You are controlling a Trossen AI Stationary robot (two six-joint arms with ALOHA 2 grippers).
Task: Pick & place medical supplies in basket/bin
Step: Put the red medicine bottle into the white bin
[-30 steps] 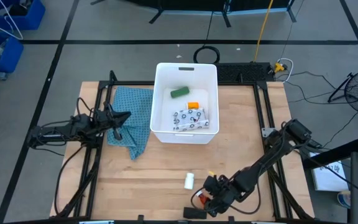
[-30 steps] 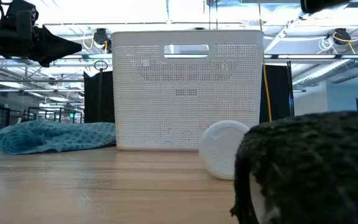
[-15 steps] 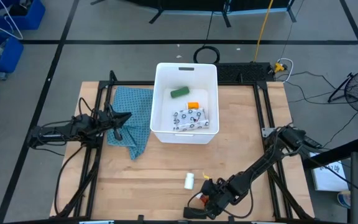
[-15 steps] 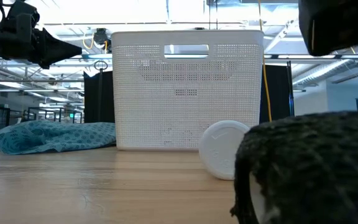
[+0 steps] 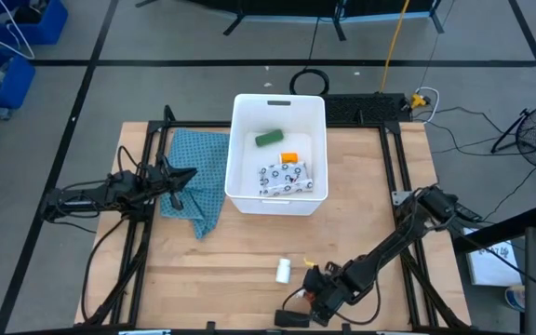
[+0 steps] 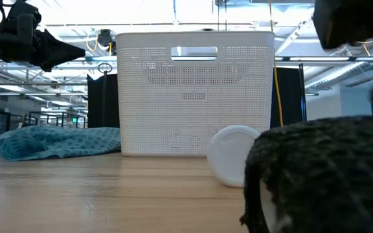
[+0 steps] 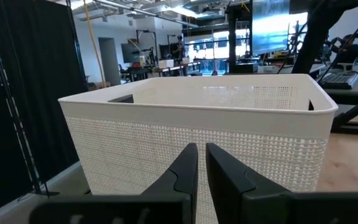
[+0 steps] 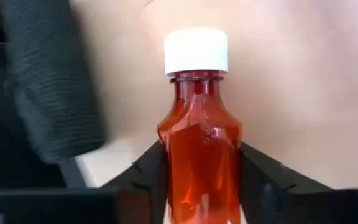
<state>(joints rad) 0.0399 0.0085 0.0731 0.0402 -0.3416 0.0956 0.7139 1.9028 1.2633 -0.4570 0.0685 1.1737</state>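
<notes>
A: Starting at the left of the overhead frame, what is the left gripper [image 5: 186, 177] doing?

B: It hangs over the crumpled teal cloth [image 5: 199, 172], its fingers pressed nearly together on nothing, pointing at the large white rectangular plastic tub [image 5: 244, 149]. It looks to be waiting.

A: And inside the tub?

B: A green block [image 5: 268, 138], a small orange item [image 5: 288, 156] and a white flat pouch with dark speckled print [image 5: 284, 178], all lying on the floor of it.

A: What is left outside?

B: A small white bottle [image 5: 284, 271] lying on the wood at lower centre, and a black oblong [image 5: 290, 318] at the bottom edge.

A: And the right gripper [image 5: 316, 296]?

B: It is low at the bottom centre, its fingers clamped on an orange-red bottle with a white cap [image 8: 199, 134]. The bottle's long axis runs crosswise to the way the fingers point, cap out to one side.

A: So what does the move turn on?

B: I'd say on the tub lying up-frame from that gripper, well apart from it; the right arm must carry the bottle there.
</notes>
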